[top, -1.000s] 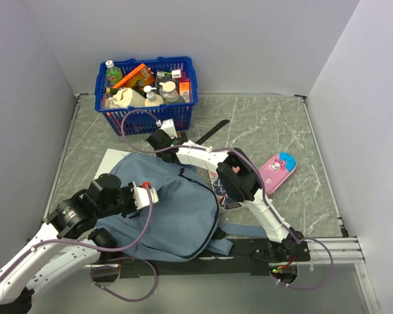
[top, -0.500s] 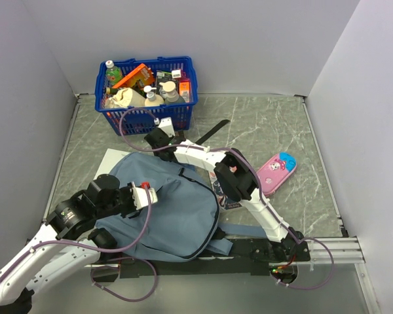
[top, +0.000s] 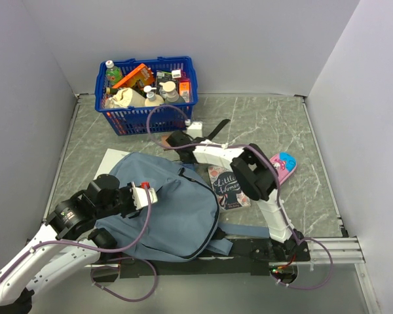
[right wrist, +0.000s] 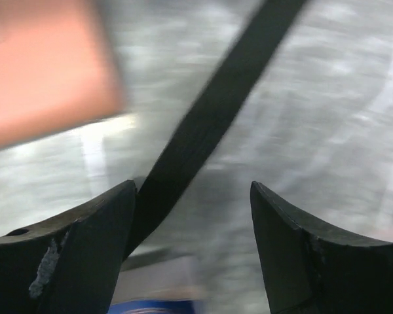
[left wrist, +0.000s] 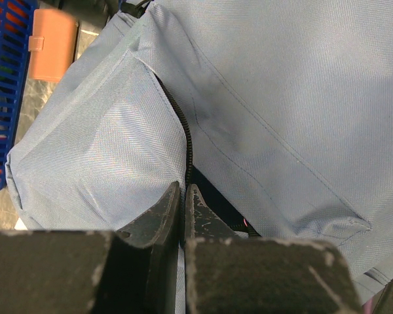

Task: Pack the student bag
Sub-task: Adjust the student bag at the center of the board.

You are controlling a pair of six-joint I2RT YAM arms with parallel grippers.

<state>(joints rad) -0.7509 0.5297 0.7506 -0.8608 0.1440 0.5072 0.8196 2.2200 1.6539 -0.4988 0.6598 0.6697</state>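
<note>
The grey-blue student bag (top: 173, 209) lies flat at the near left, filling the left wrist view (left wrist: 281, 98). My left gripper (top: 146, 195) is shut on the bag's fabric at its dark zipper line (left wrist: 185, 147); the jaws meet there (left wrist: 183, 191). My right gripper (top: 183, 135) is open and empty, just in front of the basket, over the bag's black strap end (top: 213, 131). In the blurred right wrist view the strap (right wrist: 209, 118) runs past the left finger, and the gripper (right wrist: 193, 191) holds nothing.
A "Little Women" book (top: 228, 186) lies right of the bag. A pink pencil case (top: 278, 170) lies further right. A blue basket (top: 187, 82) of bottles and packets stands at the back left. A white sheet (top: 103, 163) pokes out under the bag.
My right arm has swung right, uncovering the book, and its gripper now sits over the black strap. The left arm and the bag have not moved.
</note>
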